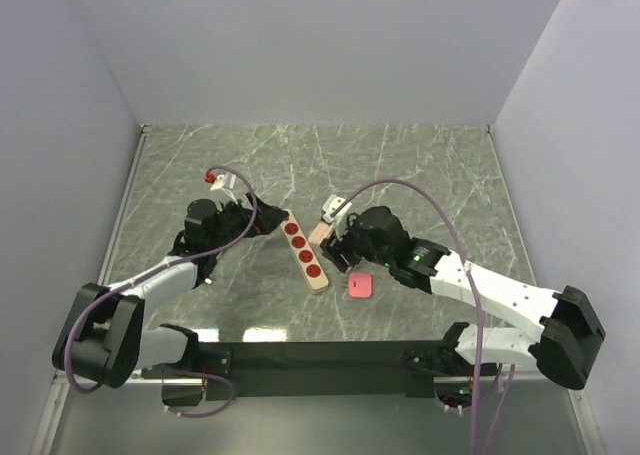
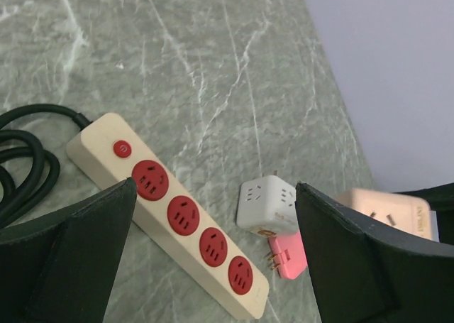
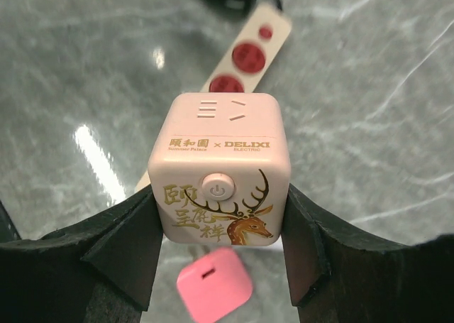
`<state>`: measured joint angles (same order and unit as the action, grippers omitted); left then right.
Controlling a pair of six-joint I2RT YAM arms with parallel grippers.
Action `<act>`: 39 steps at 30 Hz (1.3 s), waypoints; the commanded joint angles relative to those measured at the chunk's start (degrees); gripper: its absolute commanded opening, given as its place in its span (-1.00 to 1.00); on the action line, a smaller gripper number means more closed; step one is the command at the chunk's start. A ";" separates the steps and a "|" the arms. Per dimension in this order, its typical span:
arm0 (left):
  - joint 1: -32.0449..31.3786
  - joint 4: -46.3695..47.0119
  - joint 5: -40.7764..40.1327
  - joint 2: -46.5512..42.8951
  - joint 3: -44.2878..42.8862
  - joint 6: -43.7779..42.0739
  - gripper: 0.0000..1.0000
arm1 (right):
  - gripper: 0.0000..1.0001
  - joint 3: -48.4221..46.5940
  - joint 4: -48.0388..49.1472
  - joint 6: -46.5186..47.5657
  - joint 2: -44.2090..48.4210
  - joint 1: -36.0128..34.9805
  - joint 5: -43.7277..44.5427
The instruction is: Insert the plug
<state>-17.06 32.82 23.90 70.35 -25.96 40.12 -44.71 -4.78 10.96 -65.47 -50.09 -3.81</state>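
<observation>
The right gripper clamped the pink cube plug in the air just beside the power strip, whose four sockets sat unfilled. The left gripper hovered wide open above the strip; insertion was not yet done.

The table is viewed from high above its near edge by the top camera, faced down and forward. The strip is viewed obliquely at close range from the left wrist. The cube is viewed at very close range from the right wrist. The strip is shared by all three views
</observation>
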 commanded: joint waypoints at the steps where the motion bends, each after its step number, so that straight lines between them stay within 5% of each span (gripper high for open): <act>1: 0.10 3.56 -0.88 1.63 0.47 -1.10 0.99 | -1.00 -1.00 -3.92 -3.22 -1.06 -0.54 1.26; 29: 0.10 9.63 -1.93 17.98 -1.03 -1.89 0.99 | -1.00 -1.70 -10.42 -17.02 -11.95 -0.98 3.99; 39: 0.18 13.15 -0.79 22.82 -1.91 -1.27 0.99 | -1.00 -1.53 -13.60 -19.75 -8.62 -2.12 6.97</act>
<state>-17.06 41.63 22.61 92.64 -26.09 39.64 -44.77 -18.28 -7.05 -76.18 -51.83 0.64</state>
